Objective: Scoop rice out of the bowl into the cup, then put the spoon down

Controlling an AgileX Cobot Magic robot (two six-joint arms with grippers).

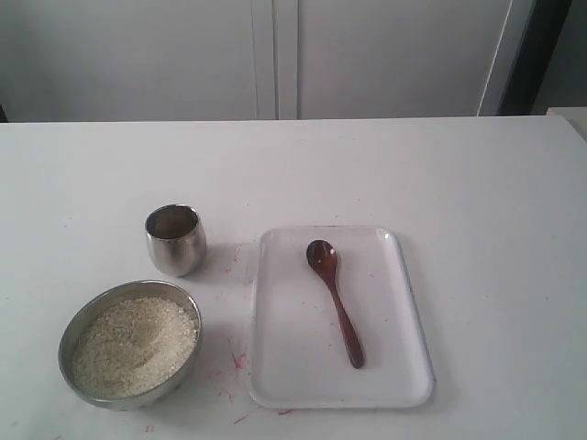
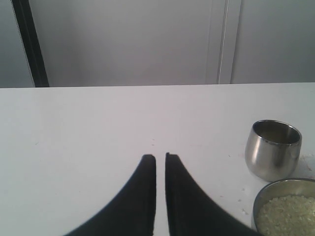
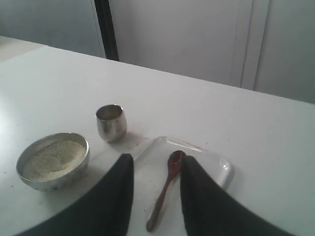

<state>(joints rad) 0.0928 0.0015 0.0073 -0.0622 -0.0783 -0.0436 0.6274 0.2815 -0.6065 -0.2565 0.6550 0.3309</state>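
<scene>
Plainly the opening step, taking up the spoon, is not yet done. From outside, the spoon [image 1: 335,302] lies on a white tray [image 1: 275,367], head toward twelve o'clock, with the cup [image 1: 175,240] at the tray's ten o'clock and the bowl [image 1: 64,344] of rice [image 1: 136,344] at its eight o'clock. The left wrist shows the left fingers [image 2: 142,196] clenched nearly together, empty. The right wrist shows the right fingers [image 3: 115,196] spread, empty, clear of the spoon; next they probably must descend and pinch its handle. No writing is visible.
</scene>
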